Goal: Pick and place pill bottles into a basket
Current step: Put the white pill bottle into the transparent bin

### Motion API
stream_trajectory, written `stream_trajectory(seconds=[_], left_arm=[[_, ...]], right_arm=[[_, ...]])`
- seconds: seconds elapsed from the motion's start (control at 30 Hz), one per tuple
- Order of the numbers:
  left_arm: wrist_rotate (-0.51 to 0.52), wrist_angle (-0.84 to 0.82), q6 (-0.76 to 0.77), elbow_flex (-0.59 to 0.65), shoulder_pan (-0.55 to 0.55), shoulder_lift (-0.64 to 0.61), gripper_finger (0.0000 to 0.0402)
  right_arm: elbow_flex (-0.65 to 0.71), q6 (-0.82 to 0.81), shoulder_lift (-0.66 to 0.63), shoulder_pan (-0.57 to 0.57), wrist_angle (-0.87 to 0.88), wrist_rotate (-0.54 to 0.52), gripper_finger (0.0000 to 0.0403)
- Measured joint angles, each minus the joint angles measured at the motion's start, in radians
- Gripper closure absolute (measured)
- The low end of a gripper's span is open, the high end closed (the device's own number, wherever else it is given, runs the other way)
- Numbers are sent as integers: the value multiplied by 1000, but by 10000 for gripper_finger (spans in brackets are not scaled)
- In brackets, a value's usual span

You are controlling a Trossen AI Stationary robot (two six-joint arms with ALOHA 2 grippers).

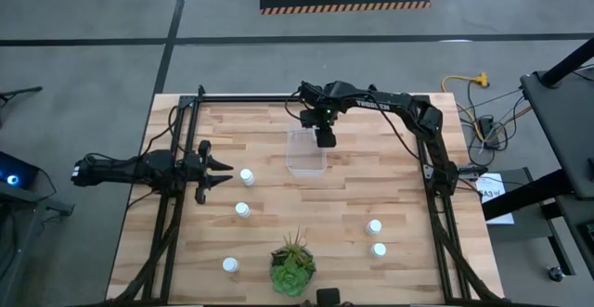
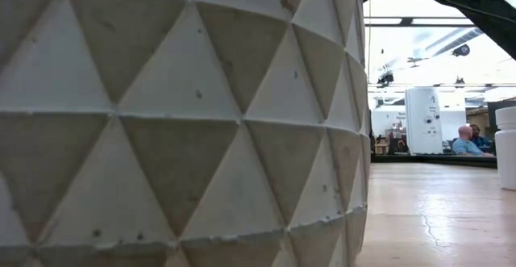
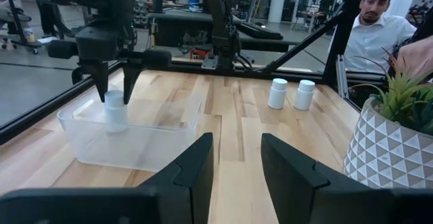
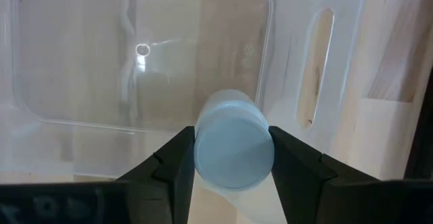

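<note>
My right gripper (image 1: pixel 325 140) stands over the clear plastic basket (image 1: pixel 306 156) at the table's far middle, shut on a white pill bottle (image 3: pixel 115 114) that stands inside the basket walls. In the high view the gripper hides this bottle. My left gripper (image 1: pixel 221 170) is open and empty at the table's left, level, pointing toward the right edge. Other white bottles stand upright on the table: two near my left gripper (image 1: pixel 246 175) (image 1: pixel 242 210), one at the near left (image 1: pixel 230 265), two at the near right (image 1: pixel 374 226) (image 1: pixel 378 249). My right gripper pinches the bottle's round cap (image 4: pixel 233 149) between its two fingers, one on each side. The fingers (image 3: pixel 103 82) come from above, pointing down. The bottle stands upright inside the basket, near one end wall; whether its base rests on the basket floor I cannot tell.
A green spiky plant in a white triangle-patterned pot (image 1: pixel 293 265) stands at the near edge and fills the low view (image 2: pixel 177 122). Black frame rails run along the table's sides. A person (image 3: pixel 375 21) sits beyond the table. Bare wood lies between the basket and the plant.
</note>
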State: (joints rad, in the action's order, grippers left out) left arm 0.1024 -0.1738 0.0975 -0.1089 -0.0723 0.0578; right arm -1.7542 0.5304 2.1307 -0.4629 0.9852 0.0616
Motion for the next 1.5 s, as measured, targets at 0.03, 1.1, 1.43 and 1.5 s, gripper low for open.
stream_trajectory(seconds=[0.03, 1.1, 1.43, 1.5], left_arm=[[-1, 0, 0, 0, 0, 0, 295], [0, 0, 0, 0, 0, 0, 295], [0, 0, 0, 0, 0, 0, 295], [0, 0, 0, 0, 0, 0, 295]], right_arm=[[-1, 0, 0, 0, 1, -1, 255], [-2, 4, -10, 0, 6, -13, 196], [-49, 1, -12, 0, 54, -13, 192], [-73, 0, -13, 0, 87, -12, 192]])
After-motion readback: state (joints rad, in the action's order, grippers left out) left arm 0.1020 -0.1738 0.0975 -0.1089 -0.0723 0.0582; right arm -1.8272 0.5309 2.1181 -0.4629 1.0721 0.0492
